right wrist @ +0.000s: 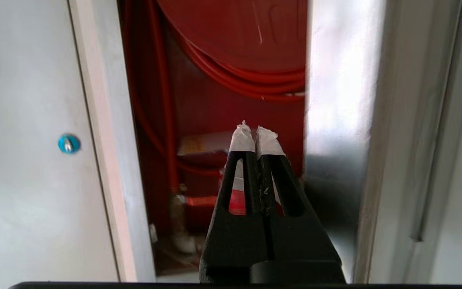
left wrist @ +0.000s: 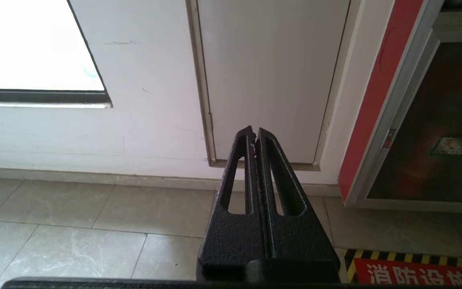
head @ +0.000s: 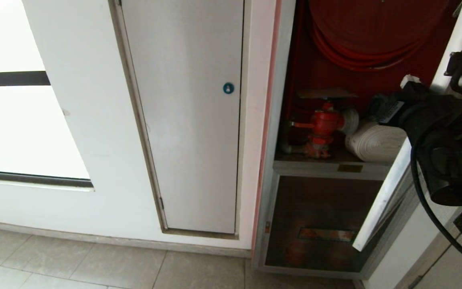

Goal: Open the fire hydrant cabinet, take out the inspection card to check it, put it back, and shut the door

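Inspection card point(head: 326, 93) lies flat atop the red valve point(head: 322, 124) inside the fire hydrant cabinet point(head: 369, 60), door point(head: 395, 176) swung open rightward, right end effector point(right wrist: 256, 134) closed and empty, levelled at the gap; left end effector point(left wrist: 254, 134) closed, low.

Floor mat point(left wrist: 415, 273): red with a yellow-and-black striped edge, it carried white Chinese characters reading 消防设施; the line was cut off at the frame's edge.
Lower door sticker point(left wrist: 459, 146): a pale label with red characters stood on the dark glass, too blurred to read.
Same sticker, head view point(head: 326, 235): it showed as a reddish strip, nothing legible.
Brass plate point(head: 350, 168): a small plate sat on the frame's crossbar; no lettering could be made out.
Card point(right wrist: 203, 144): a yellow patch showed at one end, its print unreadable.
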### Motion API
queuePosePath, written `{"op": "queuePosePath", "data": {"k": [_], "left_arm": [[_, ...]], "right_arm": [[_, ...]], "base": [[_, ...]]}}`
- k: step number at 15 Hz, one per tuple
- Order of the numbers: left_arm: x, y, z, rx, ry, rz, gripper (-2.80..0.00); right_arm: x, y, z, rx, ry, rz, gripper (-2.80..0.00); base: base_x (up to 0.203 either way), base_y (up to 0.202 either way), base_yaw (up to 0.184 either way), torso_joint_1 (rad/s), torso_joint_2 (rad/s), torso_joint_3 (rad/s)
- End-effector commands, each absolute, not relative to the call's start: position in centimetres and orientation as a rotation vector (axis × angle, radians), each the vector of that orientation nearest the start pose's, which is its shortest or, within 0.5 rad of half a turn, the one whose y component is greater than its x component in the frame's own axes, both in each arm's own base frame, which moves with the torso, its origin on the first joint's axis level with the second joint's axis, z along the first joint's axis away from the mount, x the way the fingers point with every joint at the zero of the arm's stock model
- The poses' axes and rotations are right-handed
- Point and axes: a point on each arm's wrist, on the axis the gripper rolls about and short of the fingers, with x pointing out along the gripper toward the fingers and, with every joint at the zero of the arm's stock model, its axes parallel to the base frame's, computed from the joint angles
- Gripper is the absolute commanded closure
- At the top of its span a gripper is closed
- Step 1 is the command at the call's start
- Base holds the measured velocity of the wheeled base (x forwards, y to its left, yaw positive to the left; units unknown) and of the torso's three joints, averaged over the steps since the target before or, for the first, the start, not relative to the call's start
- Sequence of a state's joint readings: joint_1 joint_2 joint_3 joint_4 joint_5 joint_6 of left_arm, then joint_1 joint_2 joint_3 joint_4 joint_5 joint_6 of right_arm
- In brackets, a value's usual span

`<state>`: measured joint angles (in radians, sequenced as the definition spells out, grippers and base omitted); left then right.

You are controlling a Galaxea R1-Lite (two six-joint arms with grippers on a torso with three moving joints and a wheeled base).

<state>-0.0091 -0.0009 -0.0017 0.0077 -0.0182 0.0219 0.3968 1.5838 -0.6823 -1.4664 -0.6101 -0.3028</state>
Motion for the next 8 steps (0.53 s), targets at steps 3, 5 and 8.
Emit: {"op": "queuePosePath", "data": {"k": [3, 5, 8], "left_arm": [[-2.3, 0.0, 7.5, 0.023, 0.004, -0.028, 0.00], [-2.3, 0.0, 7.5, 0.021, 0.004, -0.028, 0.00], [-2.3, 0.0, 7.5, 0.021, 0.004, -0.029, 0.00]], "right_arm": [[22.3, 7.9, 26.3, -0.018, -0.463, -0.294, 0.00], [21.7, 7.5, 26.6, -0.013, -0.470, -0.306, 0.00], [21.5, 6.5, 26.7, -0.018, -0.478, -0.346, 0.00]], "base": [[0.000, 0.000, 0.000, 0.000, 0.00, 0.000], [0.000, 0.000, 0.000, 0.000, 0.00, 0.000], [0.000, 0.000, 0.000, 0.000, 0.00, 0.000]]}}
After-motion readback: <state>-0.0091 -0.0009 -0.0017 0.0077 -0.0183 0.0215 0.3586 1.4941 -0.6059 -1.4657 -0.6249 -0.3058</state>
